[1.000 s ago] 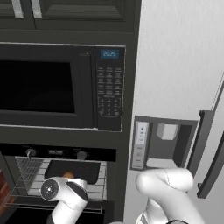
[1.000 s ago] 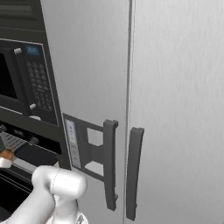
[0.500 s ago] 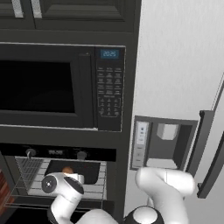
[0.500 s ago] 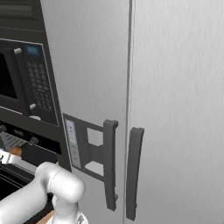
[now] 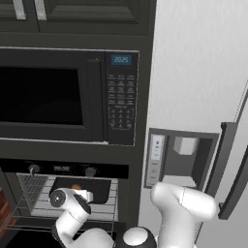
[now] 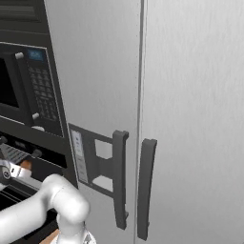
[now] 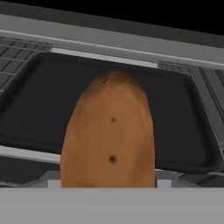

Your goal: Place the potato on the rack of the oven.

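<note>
The kitchen wall holds dark cabinetry with a black microwave [image 5: 63,97] above, and a steel refrigerator [image 5: 198,97] at 3 o'clock of it. Below the microwave sits the oven [image 5: 63,170], its cavity open and its control strip carrying two small knobs.

Inside the cavity the rack [image 5: 29,191] spans the width as a silvery wire grid. A flat black tray [image 7: 183,131] rests on the rack, toward its right half.

The arm reaches into the oven from below. The pincer [image 5: 77,193] is clenched on the potato [image 7: 109,135], which hangs above the tray and not yet on any surface. In the left base view the potato shows as a small orange spot at 12 o'clock of the wrist.

Key relation: in the hand view the potato's long axis runs from 6 to 12 o'clock, straight along the pincer's line of reach, with its far tip near the tray's far rim. Bare rack bars lie at 9 to 10 o'clock of the tray and in a narrower strip at 3 o'clock. Judged from this, releasing here would land the potato on the tray; a shift toward 9 o'clock would put it over open rack.
</note>
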Motion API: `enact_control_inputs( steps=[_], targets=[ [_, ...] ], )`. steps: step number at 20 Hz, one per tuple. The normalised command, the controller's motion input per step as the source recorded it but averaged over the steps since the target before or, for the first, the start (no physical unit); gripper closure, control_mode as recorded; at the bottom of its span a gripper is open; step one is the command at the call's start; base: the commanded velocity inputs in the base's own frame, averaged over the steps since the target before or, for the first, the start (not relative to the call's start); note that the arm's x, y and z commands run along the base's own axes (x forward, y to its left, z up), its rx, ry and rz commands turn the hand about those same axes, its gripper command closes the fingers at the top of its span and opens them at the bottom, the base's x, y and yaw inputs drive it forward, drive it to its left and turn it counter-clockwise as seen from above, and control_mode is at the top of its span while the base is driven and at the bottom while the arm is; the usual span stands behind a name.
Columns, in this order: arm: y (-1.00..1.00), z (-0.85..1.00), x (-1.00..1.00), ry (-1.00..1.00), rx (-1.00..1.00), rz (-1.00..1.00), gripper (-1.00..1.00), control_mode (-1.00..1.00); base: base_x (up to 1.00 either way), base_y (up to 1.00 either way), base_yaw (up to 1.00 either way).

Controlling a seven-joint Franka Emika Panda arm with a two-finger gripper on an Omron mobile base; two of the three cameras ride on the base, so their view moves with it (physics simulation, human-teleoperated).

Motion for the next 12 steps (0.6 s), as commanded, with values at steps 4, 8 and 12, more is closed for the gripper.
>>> enact_control_inputs(
  steps=[4,8,12],
  targets=[
    [0.04,-0.33,0.37,0.02,-0.03,0.00,1.00,-1.00,0.00,0.00,0.00],
    [0.00,-0.28,0.24,0.00,-0.02,0.00,1.00,-1.00,0.00,0.00,0.00],
    [0.00,-0.11,0.29,0.00,0.00,0.00,1.00,-1.00,0.00,0.00,0.00]
  ],
)
